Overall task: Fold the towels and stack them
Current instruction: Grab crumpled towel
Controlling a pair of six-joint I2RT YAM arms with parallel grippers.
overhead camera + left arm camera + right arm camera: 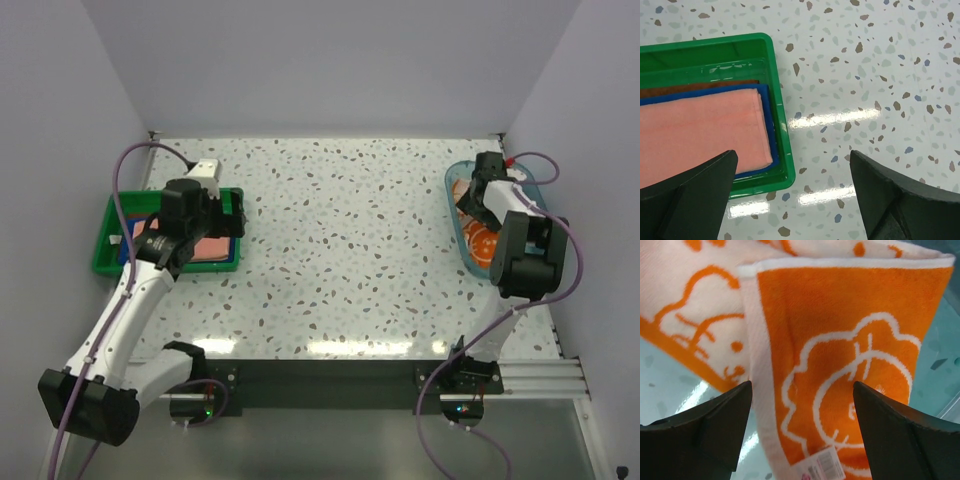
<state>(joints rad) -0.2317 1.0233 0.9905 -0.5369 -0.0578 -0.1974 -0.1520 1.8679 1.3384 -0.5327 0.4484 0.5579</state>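
Observation:
Three folded towels lie stacked in the green tray (774, 60): pink (700, 130) on top, royal blue (769, 125) under it, and a rust-brown edge (700, 88) showing at the far side. My left gripper (793, 160) hangs open over the tray's corner (232, 212), holding nothing. The orange towel (840, 330) with white flower outlines lies crumpled in the clear blue tub (455, 180), a label at its near edge. My right gripper (802, 390) is down in the tub (476, 197), its jaws wide apart on either side of a fold of that towel.
The speckled table (340, 230) spreads between tray and tub. White walls close it in at the back and both sides. The tub stands close to the right wall, the tray near the left one.

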